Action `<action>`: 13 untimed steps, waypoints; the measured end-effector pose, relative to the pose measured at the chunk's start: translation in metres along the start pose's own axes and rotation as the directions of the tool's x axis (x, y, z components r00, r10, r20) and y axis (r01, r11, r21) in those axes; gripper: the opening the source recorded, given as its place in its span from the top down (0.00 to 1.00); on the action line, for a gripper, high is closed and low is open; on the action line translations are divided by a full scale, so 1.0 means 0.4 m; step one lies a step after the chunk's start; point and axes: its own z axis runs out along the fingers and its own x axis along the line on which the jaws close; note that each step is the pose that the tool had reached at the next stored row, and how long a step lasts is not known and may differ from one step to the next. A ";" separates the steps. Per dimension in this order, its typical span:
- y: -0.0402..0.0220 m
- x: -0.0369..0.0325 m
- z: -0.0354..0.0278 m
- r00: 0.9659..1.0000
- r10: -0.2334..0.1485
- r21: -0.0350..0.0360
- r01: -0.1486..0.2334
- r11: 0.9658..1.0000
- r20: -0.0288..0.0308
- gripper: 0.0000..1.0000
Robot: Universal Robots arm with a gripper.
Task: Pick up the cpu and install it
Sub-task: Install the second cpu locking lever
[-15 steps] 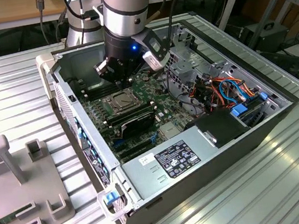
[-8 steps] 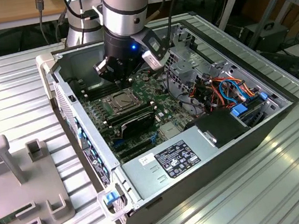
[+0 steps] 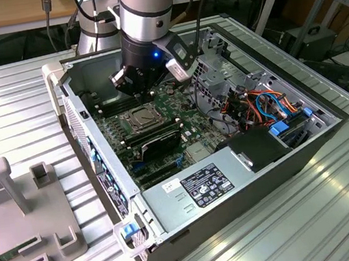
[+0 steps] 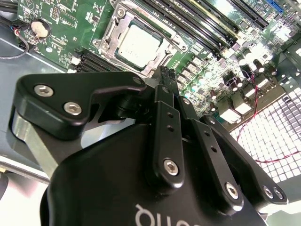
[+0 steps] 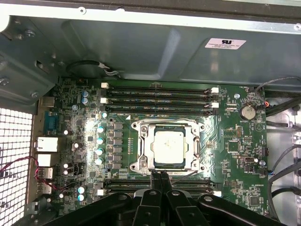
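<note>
The exterior view takes in the whole open case (image 3: 244, 159) lying on a ribbed metal table (image 3: 12, 102), with the arm (image 3: 144, 17) reaching down into it and the gripper (image 3: 133, 83) hanging over the board's far end, just beyond the socket (image 3: 138, 118). From there the cpu is only a small pale square, but the first wrist view looks straight down and shows it plainly: the cpu (image 5: 168, 146) sits in the socket (image 5: 141, 141), a flat square with a dull, pale silver top, framed on all sides by the metal bracket. In the second wrist view the cpu (image 4: 138, 43) shows again at a slant, its top clean and matte, past the gripper's black links. The fingers (image 5: 156, 181) are pressed together, tips meeting with nothing between them, and they hover just beside the socket's edge, not touching the chip. Room is tight here: memory slots (image 5: 157, 96) run along one side of the socket and another bank (image 5: 117, 183) lies along the side under the fingertips, while the case wall (image 5: 141, 42) rises beyond the board. The exterior view alone shows the power supply (image 3: 203, 188) at the near end and a grey fixture (image 3: 22, 212) off to the exterior view's left.
</note>
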 end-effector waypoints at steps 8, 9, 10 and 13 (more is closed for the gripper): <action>0.001 -0.007 0.001 1.000 0.000 0.000 0.000 1.000 0.000 0.89; 0.001 -0.008 0.002 1.000 0.000 0.000 0.000 1.000 0.000 0.89; 0.001 -0.008 0.005 1.000 0.000 0.000 0.000 1.000 0.000 0.89; -0.002 -0.008 0.023 1.000 0.000 0.000 0.000 1.000 0.000 0.89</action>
